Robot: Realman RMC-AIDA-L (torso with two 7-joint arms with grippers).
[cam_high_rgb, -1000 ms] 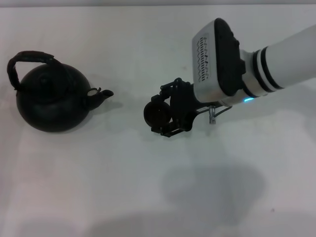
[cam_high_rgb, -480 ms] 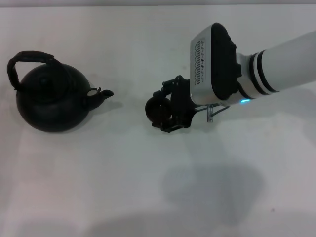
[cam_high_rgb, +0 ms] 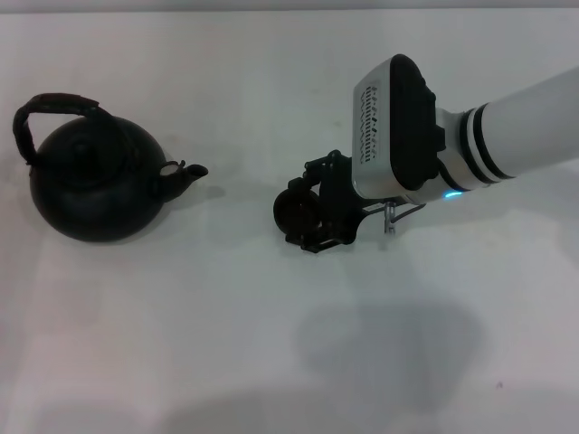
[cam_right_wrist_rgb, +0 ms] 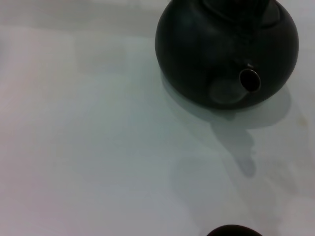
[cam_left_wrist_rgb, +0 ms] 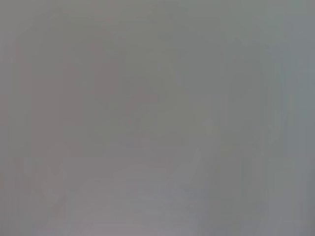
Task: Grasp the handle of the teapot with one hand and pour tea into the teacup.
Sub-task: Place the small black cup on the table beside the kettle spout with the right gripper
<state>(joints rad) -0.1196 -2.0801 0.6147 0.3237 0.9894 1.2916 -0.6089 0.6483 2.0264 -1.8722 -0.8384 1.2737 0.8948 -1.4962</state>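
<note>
- Right pincer (cam_high_rgb: 303,217) mid-counter, fingers clamped around the teacup (cam_high_rgb: 293,211).
- Teapot (cam_high_rgb: 95,181) stands upright on the white counter (cam_high_rgb: 226,316), well apart on robot's left.
- Spout (cam_high_rgb: 185,172) points toward cup; handle (cam_high_rgb: 50,113) arches on top.
- Left pincer not visible.

Prob. lab/test bench: bare white tabletop (cam_high_rgb: 271,344), robot arm (cam_high_rgb: 516,127) over it; nothing homely.

The head view looks steeply down over the white surface (cam_high_rgb: 271,344). The right wrist view sits low, facing the teapot (cam_high_rgb: 95,181) (cam_right_wrist_rgb: 226,49), which both share. The left wrist view shows only grey.
</note>
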